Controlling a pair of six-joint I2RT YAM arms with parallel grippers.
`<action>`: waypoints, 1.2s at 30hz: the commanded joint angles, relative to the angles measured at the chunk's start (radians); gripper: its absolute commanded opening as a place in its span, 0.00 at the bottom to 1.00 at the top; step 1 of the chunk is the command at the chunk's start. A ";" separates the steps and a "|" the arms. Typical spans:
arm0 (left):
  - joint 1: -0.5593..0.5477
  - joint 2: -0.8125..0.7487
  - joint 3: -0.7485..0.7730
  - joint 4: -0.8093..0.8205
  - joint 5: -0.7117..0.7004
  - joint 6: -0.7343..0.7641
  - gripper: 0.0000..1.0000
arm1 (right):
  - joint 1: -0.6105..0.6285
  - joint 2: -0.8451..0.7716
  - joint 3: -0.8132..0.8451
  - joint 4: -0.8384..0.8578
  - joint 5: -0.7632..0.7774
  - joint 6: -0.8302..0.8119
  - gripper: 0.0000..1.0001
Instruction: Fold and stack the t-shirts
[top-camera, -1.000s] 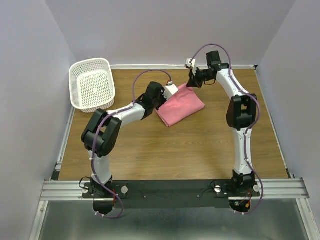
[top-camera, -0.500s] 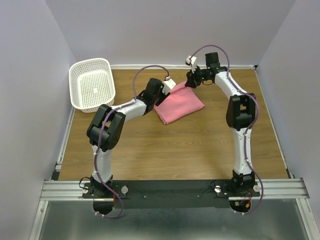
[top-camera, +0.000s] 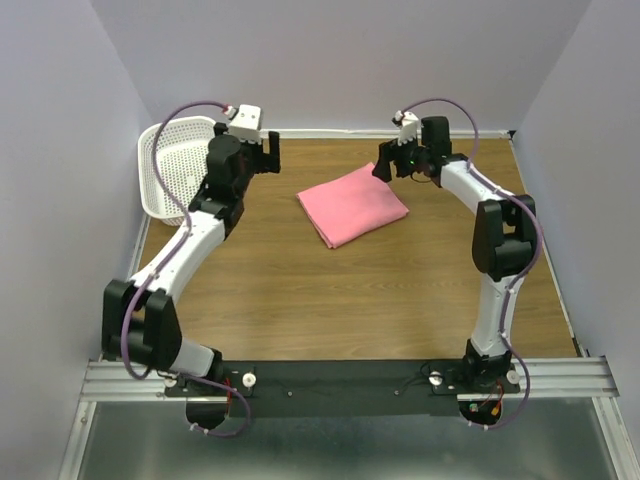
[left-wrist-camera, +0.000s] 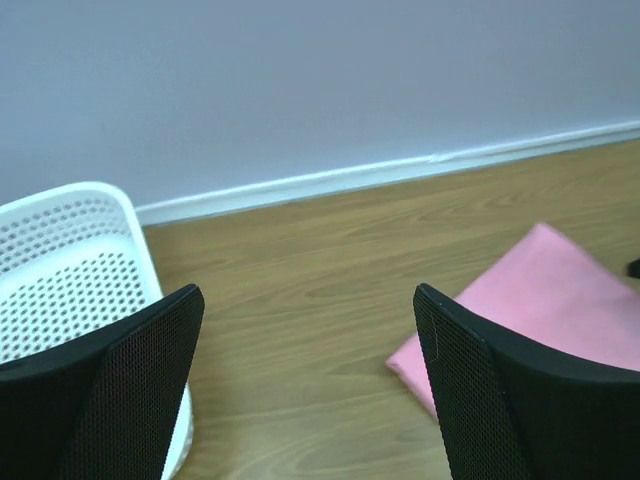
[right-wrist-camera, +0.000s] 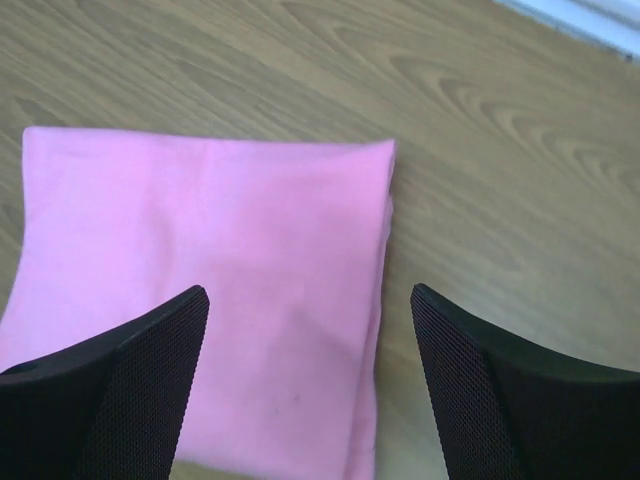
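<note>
desk (top-camera: 300, 300): wood-grain; we see pale walls on three sides and a white basket (top-camera: 180, 175) in the far-left corner.
left tool (top-camera: 270, 155): arm stretched far-left, tool up beside the basket, jaws apart, empty.
right tool (top-camera: 385, 168): over the t-shirt's far corner, jaws apart, empty.
t-shirt (top-camera: 352, 204): folded flat, far-centre of desk, skewed; we read its long axis as near-left to far-right.

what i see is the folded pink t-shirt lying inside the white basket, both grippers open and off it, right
Not inside: the top external view shows the t-shirt on the table, apart from the basket. It is folded; left gripper and right gripper are open and off it.
</note>
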 joint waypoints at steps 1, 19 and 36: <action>0.005 -0.117 -0.157 0.002 0.305 -0.202 0.91 | -0.032 -0.053 -0.132 0.014 0.006 0.103 0.89; 0.007 -0.727 -0.529 -0.165 0.354 -0.164 0.90 | -0.070 0.063 -0.151 -0.208 -0.215 0.183 0.44; 0.005 -0.808 -0.538 -0.156 0.411 -0.167 0.89 | -0.556 -0.125 -0.249 -0.272 0.046 -0.086 0.01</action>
